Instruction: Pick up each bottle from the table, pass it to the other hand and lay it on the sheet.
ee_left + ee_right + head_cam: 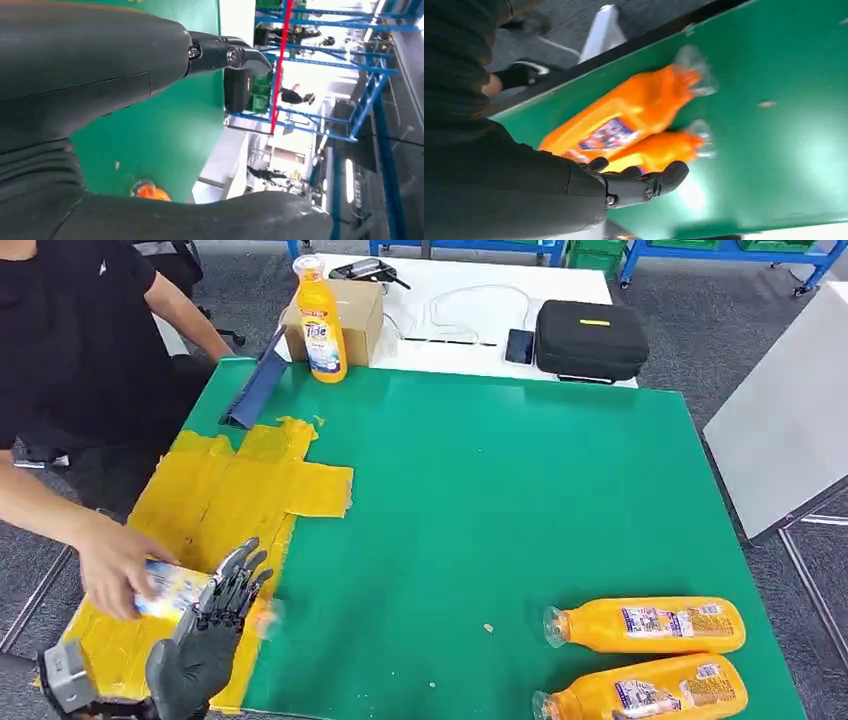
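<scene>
Covering the desk [480, 500], a green mat bears yellow sheet [230, 500] (grey floor around); left hand [225, 600] spread, right hand [639, 182] open, both empty.

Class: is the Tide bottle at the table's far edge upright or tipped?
Upright: the Tide bottle stands on its base, cap on top.

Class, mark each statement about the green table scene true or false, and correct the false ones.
1. Two orange bottles lie on their sides on the green table. True.
2. The Tide bottle lies flat. False: it stands upright.
3. A person's hand holds a bottle over the yellow sheet. True.
4. The black case rests on the yellow sheet. False: it sits on the white table beyond.
5. The right hand grips a bottle. False: it holds nothing.
</scene>
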`<state>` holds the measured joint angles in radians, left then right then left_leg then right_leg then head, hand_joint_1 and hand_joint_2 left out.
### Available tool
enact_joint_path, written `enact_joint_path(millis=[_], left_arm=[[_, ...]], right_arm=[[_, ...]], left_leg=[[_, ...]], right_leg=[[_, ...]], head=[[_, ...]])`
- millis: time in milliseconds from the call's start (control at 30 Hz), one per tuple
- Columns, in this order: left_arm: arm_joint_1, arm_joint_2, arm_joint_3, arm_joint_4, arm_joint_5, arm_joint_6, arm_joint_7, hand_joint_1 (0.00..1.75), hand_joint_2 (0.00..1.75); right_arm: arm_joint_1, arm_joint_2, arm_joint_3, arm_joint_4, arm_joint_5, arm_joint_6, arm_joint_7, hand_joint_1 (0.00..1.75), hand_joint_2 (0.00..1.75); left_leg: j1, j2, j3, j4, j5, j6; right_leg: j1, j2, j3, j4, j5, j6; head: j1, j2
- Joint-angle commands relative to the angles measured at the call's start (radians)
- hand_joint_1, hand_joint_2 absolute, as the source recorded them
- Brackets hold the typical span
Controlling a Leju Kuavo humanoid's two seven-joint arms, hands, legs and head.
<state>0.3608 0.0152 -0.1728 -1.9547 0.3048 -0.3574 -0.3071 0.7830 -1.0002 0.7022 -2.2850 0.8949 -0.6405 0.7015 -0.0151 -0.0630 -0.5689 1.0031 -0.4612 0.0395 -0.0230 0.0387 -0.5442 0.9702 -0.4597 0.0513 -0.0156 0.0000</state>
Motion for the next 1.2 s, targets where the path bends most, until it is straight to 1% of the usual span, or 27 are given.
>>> enact_joint_path(millis=[33,133,167,200,267,333,400,433,467,533,567,600,700,833,867,933,967,1000,1033,1100,1167,1200], left_arm=[[0.006,0.068,-0.06,0.011,-0.002,0.015,-0.027,0.0,0.0],[0.002,0.069,-0.06,0.012,0.002,0.006,-0.039,0.0,0.0],[0.001,0.064,-0.056,0.007,0.012,0.018,-0.021,0.0,0.0],[-0.001,0.066,-0.059,0.002,0.017,0.011,-0.024,0.0,0.0],[0.002,0.066,-0.058,-0.005,0.021,0.025,-0.012,0.0,0.0],[0.002,0.071,-0.063,-0.011,0.023,0.023,-0.02,0.0,0.0],[0.016,0.079,-0.06,0.006,0.027,0.023,-0.037,0.0,0.0],[0.011,0.076,-0.061,0.002,0.029,0.024,-0.036,0.0,0.0],[0.013,0.079,-0.062,0.006,0.029,0.022,-0.039,0.0,0.0],[-0.001,0.076,-0.068,-0.01,0.036,0.026,-0.032,0.0,0.0],[-0.005,0.076,-0.071,-0.015,0.037,0.034,-0.02,0.0,0.0],[0.002,0.08,-0.067,-0.006,0.04,0.036,-0.026,0.0,0.0],[-0.014,0.073,-0.071,-0.022,0.05,0.036,-0.013,0.0,0.0],[-0.014,0.073,-0.071,-0.022,0.05,0.036,-0.013,0.0,0.0],[-0.003,0.08,-0.07,-0.01,0.05,0.033,-0.026,0.0,0.0],[0.007,0.082,-0.063,0.007,0.048,0.022,-0.05,0.0,0.0],[0.0,0.083,-0.067,0.003,0.05,0.014,-0.05,0.0,0.0],[-0.009,0.081,-0.069,-0.003,0.053,0.015,-0.039,0.0,0.0],[-0.011,0.082,-0.068,-0.003,0.053,0.024,-0.03,0.0,0.0],[-0.005,0.091,-0.069,0.011,0.054,0.018,-0.049,0.0,0.0],[-0.001,0.094,-0.064,0.017,0.051,0.013,-0.066,0.0,0.0],[-0.007,0.094,-0.065,0.014,0.058,0.002,-0.072,0.0,0.0]], right_arm=[[0.192,0.053,-0.33,0.126,-0.079,-0.049,-0.003,0.0,1.75],[0.201,0.042,-0.343,0.124,-0.065,-0.058,-0.003,0.0,1.75],[0.223,0.053,-0.38,0.124,-0.076,-0.031,-0.003,0.0,1.75],[0.233,0.05,-0.401,0.119,-0.057,-0.038,-0.003,0.0,1.75],[0.284,0.073,-0.491,0.113,-0.07,-0.014,-0.003,0.0,1.75],[0.296,0.065,-0.534,0.11,-0.099,-0.054,-0.003,0.0,1.75],[0.338,0.057,-0.577,0.125,-0.142,-0.058,-0.005,0.0,1.75],[0.339,0.057,-0.589,0.128,-0.157,-0.058,-0.022,0.0,1.75],[0.353,0.053,-0.599,0.133,-0.157,-0.058,-0.031,0.0,1.75],[0.355,0.021,-0.591,0.132,-0.133,-0.058,-0.03,0.0,1.75],[0.347,-0.009,-0.573,0.133,-0.123,-0.058,-0.005,0.0,1.75],[0.364,-0.018,-0.577,0.146,-0.129,-0.058,-0.003,0.0,1.75],[0.332,-0.028,-0.575,0.143,-0.13,-0.045,-0.003,0.0,1.75],[0.332,-0.028,-0.575,0.143,-0.13,-0.045,-0.003,0.0,1.75],[0.347,-0.032,-0.575,0.146,-0.125,-0.052,-0.004,0.0,1.75],[0.362,-0.065,-0.577,0.177,-0.149,-0.054,-0.003,0.0,1.75],[0.347,-0.081,-0.574,0.186,-0.137,-0.05,-0.003,0.0,1.75],[0.322,-0.087,-0.574,0.196,-0.134,-0.014,-0.003,0.0,1.75],[0.308,-0.096,-0.567,0.207,-0.142,0.01,-0.003,0.0,1.75],[0.293,-0.107,-0.561,0.239,-0.146,0.018,-0.036,0.0,1.75],[0.27,-0.116,-0.548,0.258,-0.168,0.013,-0.102,0.0,1.75],[0.256,-0.127,-0.542,0.261,-0.166,0.03,-0.128,0.0,1.75]], left_leg=[[0.001,0.001,0.001,0.0,0.0,-0.002],[0.001,0.002,0.002,-0.001,-0.001,-0.002],[0.0,0.002,0.002,-0.001,-0.001,-0.001],[0.002,0.004,0.002,-0.001,-0.001,-0.003],[0.0,0.003,0.0,0.0,-0.001,-0.002],[0.002,0.004,0.003,0.001,-0.002,-0.003],[0.0,0.002,0.001,0.0,-0.001,-0.001],[0.001,0.004,0.002,0.0,-0.002,-0.002],[0.0,0.003,0.001,0.0,-0.001,-0.001],[0.0,0.002,0.001,0.0,-0.001,-0.001],[0.001,0.003,0.002,0.001,-0.001,-0.003],[0.0,0.003,0.001,0.001,-0.001,-0.002],[0.001,0.004,0.001,0.0,-0.001,-0.001],[0.001,0.003,0.002,0.0,-0.001,-0.002],[0.001,0.002,0.001,0.0,-0.001,-0.001],[0.001,0.004,0.002,0.0,-0.002,-0.002],[0.0,0.003,0.002,0.0,-0.002,-0.001],[0.001,0.006,0.003,0.0,-0.002,-0.002],[0.001,0.005,0.003,0.0,-0.002,-0.002],[0.001,0.005,0.003,0.0,-0.001,-0.002],[0.001,0.004,0.002,0.0,-0.001,-0.001],[0.001,0.005,0.003,-0.001,-0.001,-0.002]], right_leg=[[0.001,-0.004,0.002,-0.001,-0.001,0.0],[0.001,-0.004,0.003,-0.001,-0.002,-0.001],[0.001,-0.003,0.003,-0.001,-0.001,0.0],[0.002,-0.004,0.006,-0.002,-0.001,-0.001],[0.001,-0.003,0.01,-0.001,-0.001,0.0],[0.003,-0.006,0.014,-0.002,-0.002,-0.001],[0.001,-0.002,0.01,-0.001,-0.001,0.001],[0.002,-0.003,0.012,-0.001,-0.001,-0.001],[0.001,-0.002,0.011,-0.001,-0.001,0.0],[0.001,-0.003,0.011,-0.001,-0.001,0.0],[0.002,-0.005,0.012,-0.001,-0.002,-0.001],[0.001,-0.003,0.006,0.0,-0.001,0.0],[0.001,-0.002,0.007,-0.001,-0.001,0.0],[0.001,-0.004,0.008,-0.001,-0.001,0.0],[0.001,-0.003,0.007,-0.001,-0.001,0.0],[0.001,-0.003,0.009,-0.001,-0.001,0.0],[0.001,-0.002,0.012,-0.001,-0.001,0.0],[0.002,-0.002,0.014,-0.002,-0.002,-0.001],[0.002,-0.002,0.014,-0.002,-0.001,0.0],[0.002,-0.002,0.013,-0.002,-0.001,0.0],[0.001,-0.001,0.012,-0.002,0.0,0.001],[0.002,-0.002,0.013,-0.003,0.0,0.0]], head=[[0.0,0.0],[0.0,0.0],[0.0,0.0],[0.001,0.0],[0.0,0.0],[0.0,0.0],[0.0,0.0],[0.0,0.0],[0.0,0.0],[0.0,0.0],[0.0,0.0],[0.0,0.0],[0.0,0.0],[0.0,0.0],[0.0,0.0],[0.0,0.0],[0.0,0.0],[0.0,0.0],[0.0,0.0],[0.0,0.0],[0.0,0.0],[0.0,0.0]])
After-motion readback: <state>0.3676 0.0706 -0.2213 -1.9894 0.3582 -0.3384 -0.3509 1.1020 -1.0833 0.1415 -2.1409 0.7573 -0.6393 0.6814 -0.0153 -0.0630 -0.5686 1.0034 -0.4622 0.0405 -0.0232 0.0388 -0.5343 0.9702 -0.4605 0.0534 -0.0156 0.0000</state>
